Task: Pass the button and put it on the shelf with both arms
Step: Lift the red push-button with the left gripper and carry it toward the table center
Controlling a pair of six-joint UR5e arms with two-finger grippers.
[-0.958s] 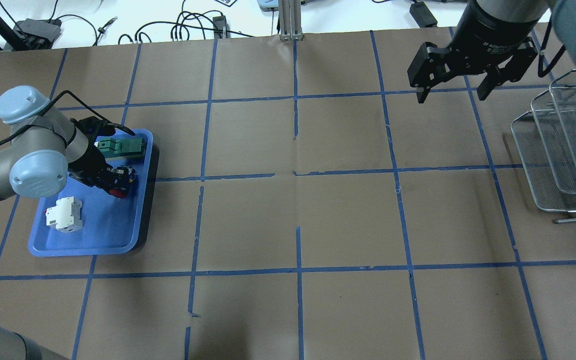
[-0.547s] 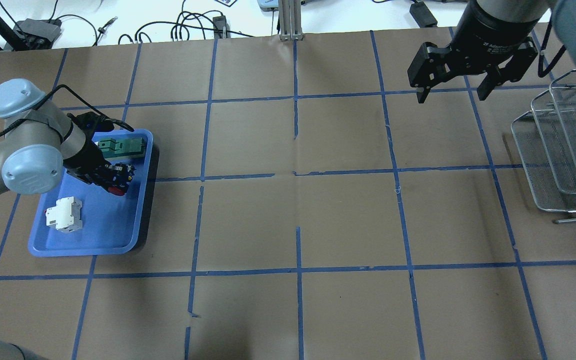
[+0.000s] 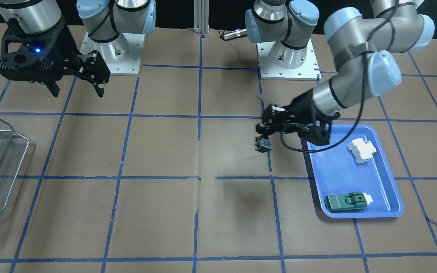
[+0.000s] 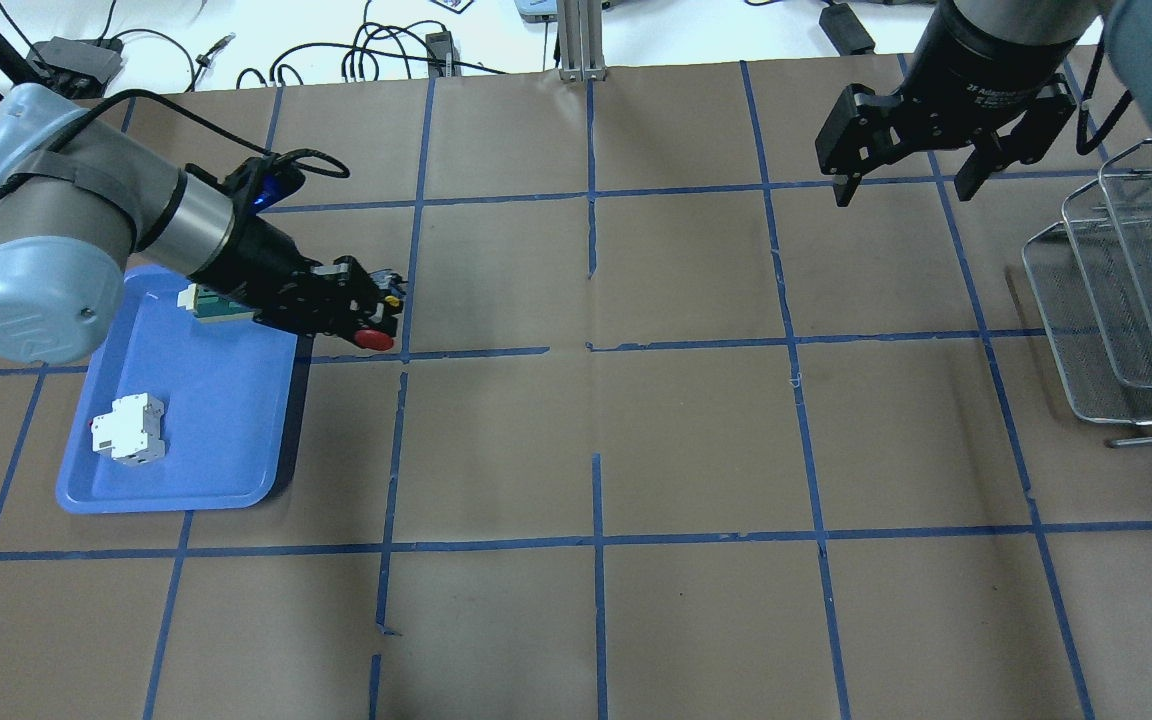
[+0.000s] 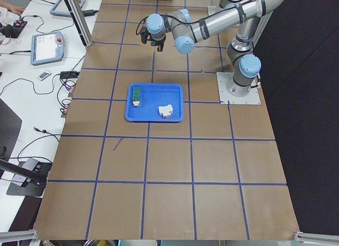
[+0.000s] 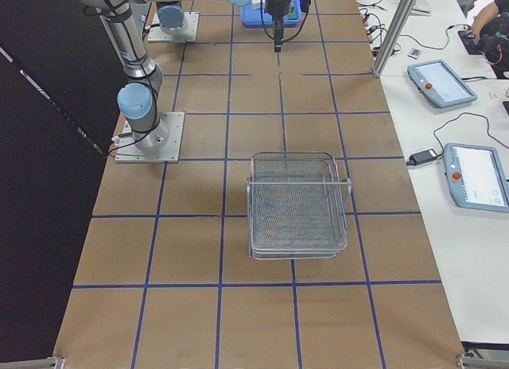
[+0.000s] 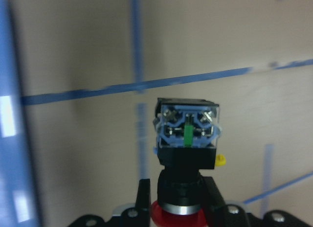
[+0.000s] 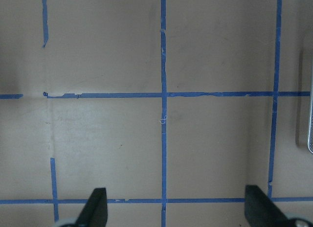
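Button (image 7: 188, 134) held above the surface (image 4: 636, 430), near the tray (image 4: 186, 470).
Left arm (image 4: 86, 220) jaws clenched on its neck, red cap partly hidden; right arm (image 4: 996, 60) jaws released, empty; shelf (image 4: 1116, 300) cut off at the edge.

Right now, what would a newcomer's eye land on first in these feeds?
The red-capped button, clamped in the left gripper and held in the air just beyond the blue tray. Next, the right gripper, hanging open and empty over the table near the shelf. A white breaker and a green block lie in the tray.
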